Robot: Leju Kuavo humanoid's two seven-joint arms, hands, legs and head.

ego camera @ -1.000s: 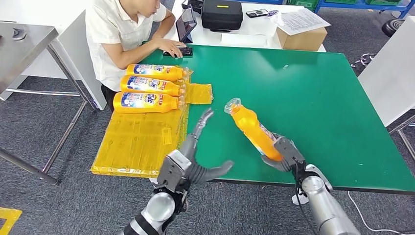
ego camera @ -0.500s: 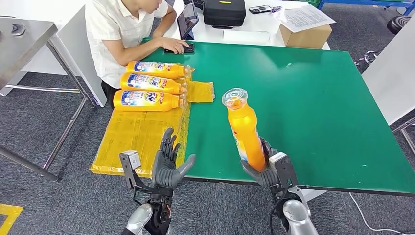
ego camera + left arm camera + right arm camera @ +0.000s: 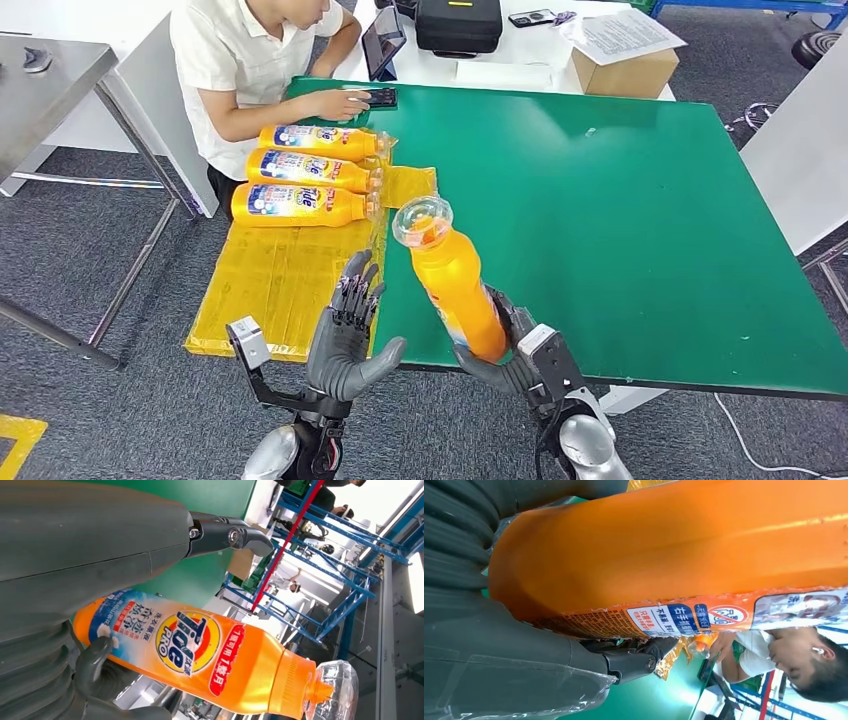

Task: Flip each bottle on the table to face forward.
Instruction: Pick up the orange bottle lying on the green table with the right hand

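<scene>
The right hand (image 3: 505, 350) grips the orange bottle (image 3: 455, 285) by its base, fingers wrapped round the lower body, and it is up off the green surface (image 3: 640, 200) now, cap tilted toward the upper left of the head view. A second ago that bottle lay low and slanted toward the right of the surface; half a second ago it stood nearly upright at centre; now it has swung left, across to the other hand. The left hand (image 3: 345, 335) has dipped slightly, palm turned toward the bottle, fingers spread and holding nothing, just beside the bottle but apart from it.

From the left wrist, the front label faces that palm, and the right wrist looks at the printed back panel. So the turn looks about half made, and a handover to the left hand seems the likely next step, though whether any left fingertip is already touching the bottle is hard to tell.

Three bottles (image 3: 300, 170) lie label-up in a row on the yellow sheet (image 3: 280, 290) at the left, near a seated person (image 3: 250, 60).
</scene>
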